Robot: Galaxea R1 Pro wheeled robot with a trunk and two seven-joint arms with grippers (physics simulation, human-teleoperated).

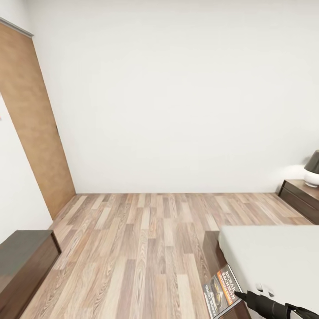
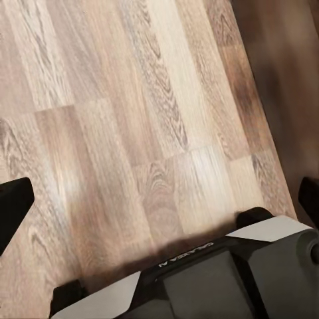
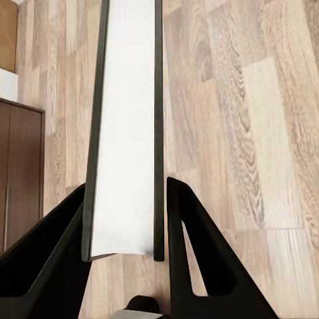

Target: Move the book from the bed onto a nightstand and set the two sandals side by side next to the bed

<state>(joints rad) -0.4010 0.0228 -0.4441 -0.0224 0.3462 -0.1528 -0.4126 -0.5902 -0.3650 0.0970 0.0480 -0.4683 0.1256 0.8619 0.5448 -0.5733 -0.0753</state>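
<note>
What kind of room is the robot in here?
Most likely a bedroom. At the right of the head view is a bed with a plain off-white mattress, and beyond it a nightstand carrying a lamp. White walls and a wood-plank floor fit a home.

1. Floor (image 1: 146,248) is wood plank, pretty grainy, with a soft satin sheen.
2. Book (image 1: 223,290) has a glossy printed paper cover; its page edges (image 3: 126,133) look plain matt white.
3. Right hand (image 3: 126,266) fingers (image 3: 193,259) look like matt black plastic.
4. Mattress (image 1: 279,261) is smooth matt off-white cloth.
5. Door (image 1: 31,119) is matt brown wood.
</note>
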